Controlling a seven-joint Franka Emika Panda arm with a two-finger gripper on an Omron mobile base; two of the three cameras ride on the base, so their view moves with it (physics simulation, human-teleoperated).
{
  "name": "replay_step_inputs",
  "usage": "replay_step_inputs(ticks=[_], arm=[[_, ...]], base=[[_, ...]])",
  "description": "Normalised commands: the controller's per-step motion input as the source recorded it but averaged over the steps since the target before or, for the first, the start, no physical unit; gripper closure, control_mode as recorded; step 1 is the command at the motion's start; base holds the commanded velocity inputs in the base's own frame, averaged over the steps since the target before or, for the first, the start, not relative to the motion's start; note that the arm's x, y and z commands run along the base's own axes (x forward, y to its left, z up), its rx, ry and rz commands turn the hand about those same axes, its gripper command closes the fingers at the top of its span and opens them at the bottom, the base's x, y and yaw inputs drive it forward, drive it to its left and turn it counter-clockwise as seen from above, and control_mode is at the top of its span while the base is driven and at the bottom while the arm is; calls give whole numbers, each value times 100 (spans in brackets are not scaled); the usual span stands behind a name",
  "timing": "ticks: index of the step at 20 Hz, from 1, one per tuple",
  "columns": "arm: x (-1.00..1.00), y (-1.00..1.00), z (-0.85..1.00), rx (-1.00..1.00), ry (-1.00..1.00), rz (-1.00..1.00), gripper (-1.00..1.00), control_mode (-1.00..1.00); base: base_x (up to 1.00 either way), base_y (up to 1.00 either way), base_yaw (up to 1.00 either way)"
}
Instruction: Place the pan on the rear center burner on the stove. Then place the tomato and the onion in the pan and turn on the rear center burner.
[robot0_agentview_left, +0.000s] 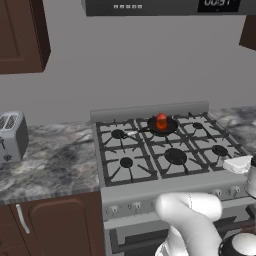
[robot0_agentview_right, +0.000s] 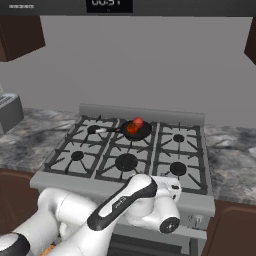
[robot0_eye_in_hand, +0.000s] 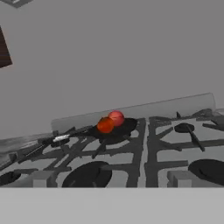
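From my hand camera, the pan (robot0_eye_in_hand: 114, 129) sits ahead and slightly left on the rear center burner of the stove (robot0_eye_in_hand: 175, 148), with the tomato (robot0_eye_in_hand: 105, 125) and onion (robot0_eye_in_hand: 116, 117) touching inside it. I judge only the knob remains. I cannot tell whether my gripper is released or clenched.

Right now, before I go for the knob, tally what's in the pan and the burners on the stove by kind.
Tomato: 1
Onion: 1
Pan: 1
Burners on the stove, including the rear center burner under the pan: 6
Total: 9
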Motion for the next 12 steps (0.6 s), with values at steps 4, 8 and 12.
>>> replay_step_inputs(ticks=[4,8,12], arm=[[-50,-6,-32,0,-22,2,-100,-100],[-42,0,-42,-3,-19,1,-100,-100],[-22,0,-46,-7,-14,0,-100,-100]], base=[[0,0,0],[0,0,0],[0,0,0]])
